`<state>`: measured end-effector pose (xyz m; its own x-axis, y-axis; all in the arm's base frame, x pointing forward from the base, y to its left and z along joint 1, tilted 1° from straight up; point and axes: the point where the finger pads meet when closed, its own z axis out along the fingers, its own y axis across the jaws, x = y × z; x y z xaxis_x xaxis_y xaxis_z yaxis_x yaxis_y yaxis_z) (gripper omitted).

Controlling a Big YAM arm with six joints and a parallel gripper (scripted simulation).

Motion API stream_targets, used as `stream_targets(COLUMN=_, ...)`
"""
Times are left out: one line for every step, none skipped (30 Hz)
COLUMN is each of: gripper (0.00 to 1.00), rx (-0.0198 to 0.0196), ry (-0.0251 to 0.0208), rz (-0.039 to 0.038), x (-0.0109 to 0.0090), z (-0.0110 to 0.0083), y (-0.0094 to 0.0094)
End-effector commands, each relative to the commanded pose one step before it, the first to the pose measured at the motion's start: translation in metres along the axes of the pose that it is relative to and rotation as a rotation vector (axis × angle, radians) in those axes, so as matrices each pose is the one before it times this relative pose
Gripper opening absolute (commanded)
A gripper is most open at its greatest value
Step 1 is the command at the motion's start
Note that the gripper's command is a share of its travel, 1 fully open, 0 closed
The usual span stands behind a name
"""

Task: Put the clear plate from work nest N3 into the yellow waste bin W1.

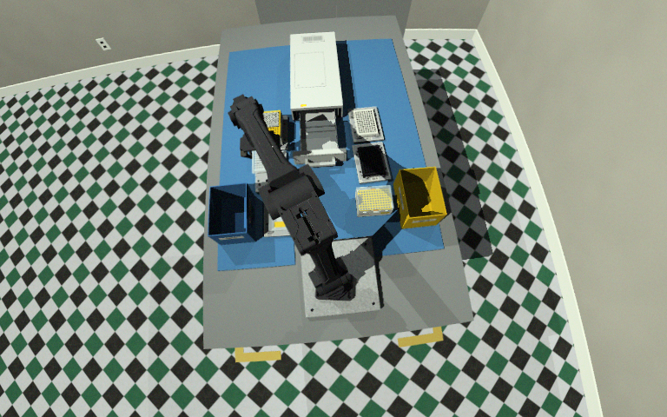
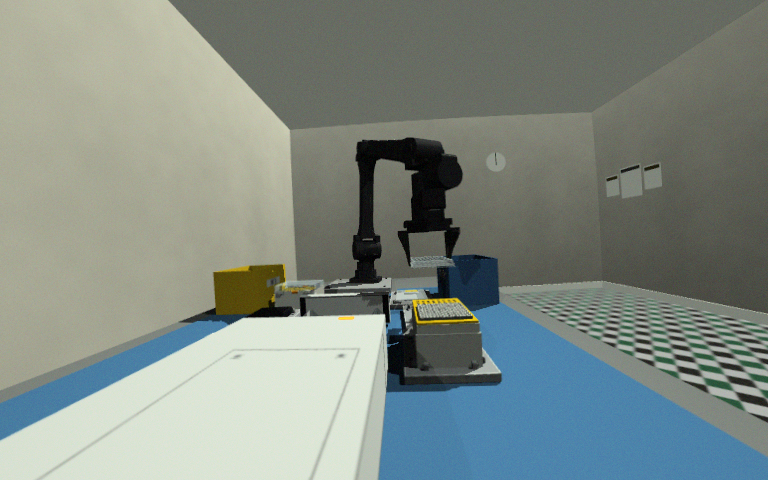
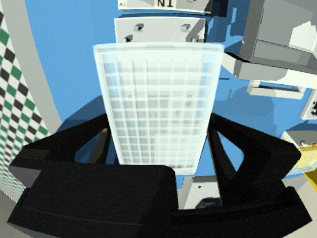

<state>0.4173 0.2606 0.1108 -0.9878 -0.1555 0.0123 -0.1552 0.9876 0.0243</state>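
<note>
My gripper (image 2: 428, 249) is shut on the clear plate (image 2: 430, 261) and holds it level, well above the bench on its left side. In the wrist view the clear plate (image 3: 158, 106) fills the space between my two black fingers, with an empty grey nest (image 3: 161, 30) below it. In the top view my arm (image 1: 290, 196) hides part of the plate. The yellow waste bin W1 (image 1: 420, 196) stands upright and open at the right edge of the blue mat; it also shows in the side view (image 2: 247, 287).
A blue bin (image 1: 228, 212) stands at the mat's left edge. A white instrument box (image 1: 315, 71) with an open drawer is at the back. Three more plates (image 1: 374, 200) sit in nests left of W1.
</note>
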Motion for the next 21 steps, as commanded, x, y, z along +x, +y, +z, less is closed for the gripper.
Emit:
stream_targets(gripper=0.0, rx=-0.02319, ry=-0.06654, rz=0.00141, x=-0.01892, z=-0.03802, y=0.00145)
stream_targets(gripper=0.0, rx=0.0, ry=0.0, rz=0.0, x=0.0, z=0.0, y=0.0)
stream_targets(gripper=0.0, rx=0.0, ry=0.0, rz=0.0, x=0.0, z=0.0, y=0.0)
stream_targets(gripper=0.0, rx=0.0064, ry=0.01588, rz=0.00079, x=0.00029, z=0.00706, y=-0.00025)
stream_targets(gripper=0.0, rx=-0.00109, ry=-0.00282, rz=-0.00016, x=-0.00015, z=-0.00291, y=-0.00011)
stream_targets(gripper=0.0, rx=-0.00278, ry=-0.00689, rz=-0.00026, x=-0.00006, z=-0.00497, y=0.0001)
stream_targets(gripper=0.0, rx=-0.00257, ry=-0.00638, rz=-0.00013, x=-0.00004, z=-0.0047, y=0.00012)
stream_targets(gripper=0.0, rx=-0.00002, ry=-0.00004, rz=-0.00022, x=0.00001, z=-0.00137, y=0.00007)
stream_targets(gripper=0.0, rx=-0.00002, ry=-0.00004, rz=-0.00023, x=0.00001, z=-0.00137, y=0.00007)
stream_targets(gripper=0.0, rx=-0.00002, ry=-0.00005, rz=-0.00013, x=0.0, z=-0.00137, y=0.00005)
stream_targets(gripper=0.0, rx=-0.00001, ry=-0.00005, rz=-0.00002, x=-0.00001, z=-0.00138, y=0.0)
stream_targets(gripper=0.0, rx=0.00027, ry=0.00062, rz=0.00012, x=-0.00003, z=-0.00102, y=-0.00005)
stream_targets(gripper=0.0, rx=0.00284, ry=0.00703, rz=0.00035, x=-0.00001, z=0.00302, y=-0.00011)
stream_targets(gripper=0.0, rx=0.003, ry=0.00743, rz=0.00031, x=0.00002, z=0.0039, y=-0.00007)
stream_targets(gripper=0.0, rx=0.00077, ry=0.00196, rz=0.00006, x=0.0001, z=0.00108, y=0.0001)
stream_targets(gripper=0.0, rx=0.00518, ry=0.01829, rz=-0.00206, x=0.00909, z=0.01139, y=0.00142)
stream_targets(gripper=0.0, rx=0.0, ry=0.0, rz=0.0, x=0.0, z=0.0, y=0.0)
stream_targets(gripper=0.0, rx=0.0, ry=0.0, rz=0.0, x=0.0, z=0.0, y=0.0)
stream_targets(gripper=0.0, rx=0.0, ry=0.0, rz=0.0, x=0.0, z=0.0, y=0.0)
stream_targets(gripper=0.0, rx=0.0, ry=0.0, rz=0.0, x=0.0, z=0.0, y=0.0)
stream_targets(gripper=0.0, rx=0.0, ry=0.0, rz=0.0, x=0.0, z=0.0, y=0.0)
